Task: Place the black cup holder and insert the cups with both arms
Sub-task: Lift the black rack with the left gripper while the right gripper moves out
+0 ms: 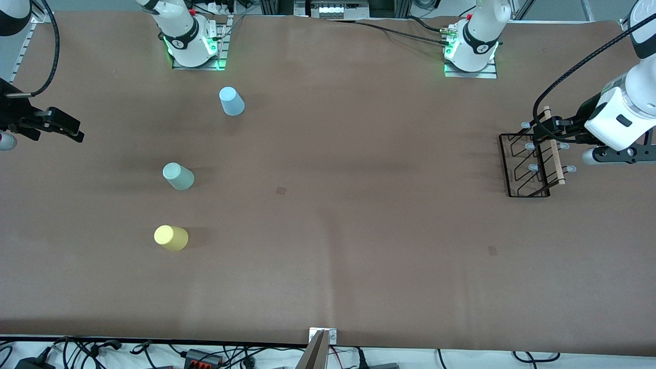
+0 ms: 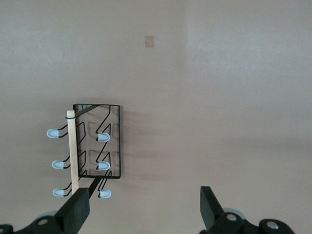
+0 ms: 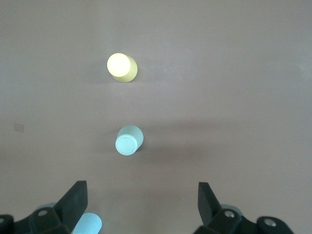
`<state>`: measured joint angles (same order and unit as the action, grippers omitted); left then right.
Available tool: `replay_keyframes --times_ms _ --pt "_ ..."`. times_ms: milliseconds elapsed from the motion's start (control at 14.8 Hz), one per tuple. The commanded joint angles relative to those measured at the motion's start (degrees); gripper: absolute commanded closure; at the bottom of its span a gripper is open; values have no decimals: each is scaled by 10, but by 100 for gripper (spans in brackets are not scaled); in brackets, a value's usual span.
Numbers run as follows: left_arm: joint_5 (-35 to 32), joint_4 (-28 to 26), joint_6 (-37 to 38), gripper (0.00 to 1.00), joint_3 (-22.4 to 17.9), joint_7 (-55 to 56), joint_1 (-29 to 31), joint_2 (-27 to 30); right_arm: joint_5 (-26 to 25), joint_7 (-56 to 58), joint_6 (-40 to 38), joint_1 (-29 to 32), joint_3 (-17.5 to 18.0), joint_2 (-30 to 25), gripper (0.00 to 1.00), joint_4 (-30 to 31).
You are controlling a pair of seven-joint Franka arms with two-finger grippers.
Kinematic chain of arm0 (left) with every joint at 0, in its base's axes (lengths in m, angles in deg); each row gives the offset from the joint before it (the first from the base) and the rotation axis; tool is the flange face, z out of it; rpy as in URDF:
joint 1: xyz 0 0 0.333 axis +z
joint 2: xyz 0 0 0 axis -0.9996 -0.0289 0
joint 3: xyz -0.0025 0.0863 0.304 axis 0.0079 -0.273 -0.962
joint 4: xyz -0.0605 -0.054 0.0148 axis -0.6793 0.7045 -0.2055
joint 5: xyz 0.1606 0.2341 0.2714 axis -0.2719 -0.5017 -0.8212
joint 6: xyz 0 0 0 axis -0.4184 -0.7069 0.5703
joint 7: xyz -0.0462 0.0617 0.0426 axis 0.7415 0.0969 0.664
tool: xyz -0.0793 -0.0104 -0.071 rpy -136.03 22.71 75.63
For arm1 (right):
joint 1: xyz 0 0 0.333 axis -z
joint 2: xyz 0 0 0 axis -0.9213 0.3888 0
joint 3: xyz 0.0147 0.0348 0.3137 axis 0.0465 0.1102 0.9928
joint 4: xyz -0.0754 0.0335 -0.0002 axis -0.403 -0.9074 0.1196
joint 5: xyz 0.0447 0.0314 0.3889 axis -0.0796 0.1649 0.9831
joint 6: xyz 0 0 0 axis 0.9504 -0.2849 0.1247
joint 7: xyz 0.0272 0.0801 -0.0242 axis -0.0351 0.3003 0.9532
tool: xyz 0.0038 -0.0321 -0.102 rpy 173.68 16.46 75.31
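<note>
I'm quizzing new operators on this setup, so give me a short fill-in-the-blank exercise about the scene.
1. The cup nearest the front camera is ____.
2. The black cup holder stands at the ____ arm's end of the table.
3. The left gripper and right gripper are both ____.

Missing words: yellow; left; open

Bench (image 1: 328,230) covered edge to edge in brown sheet, faint vertical crease lines near mid-span. Two small darker square marks on the sheet: one near centre (image 1: 281,190), one nearer the front camera toward the left arm's end (image 1: 492,250) (possibly tape patches; too small to tell). Loose cables and plugs (image 1: 205,356) along the nearest edge.
</note>
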<state>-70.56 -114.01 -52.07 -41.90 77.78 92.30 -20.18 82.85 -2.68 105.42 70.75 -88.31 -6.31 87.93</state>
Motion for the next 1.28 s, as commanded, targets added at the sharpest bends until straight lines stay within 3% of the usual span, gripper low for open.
replay_keyframes --times_ms 0,608,810,1216 --pt "3 5 9 0 4 -11 7 3 2 10 -6 3 3 -9 0 4" --pt "2 -3 -16 0 -2 -14 25 -15 2 10 0 2 3 -3 0 2" --pt "-6 -67 -76 0 -4 -74 44 -17 2 10 0 2 3 -1 0 1" --pt "-7 -220 -227 0 0 -186 142 1 2 10 2 1 3 12 0 1"
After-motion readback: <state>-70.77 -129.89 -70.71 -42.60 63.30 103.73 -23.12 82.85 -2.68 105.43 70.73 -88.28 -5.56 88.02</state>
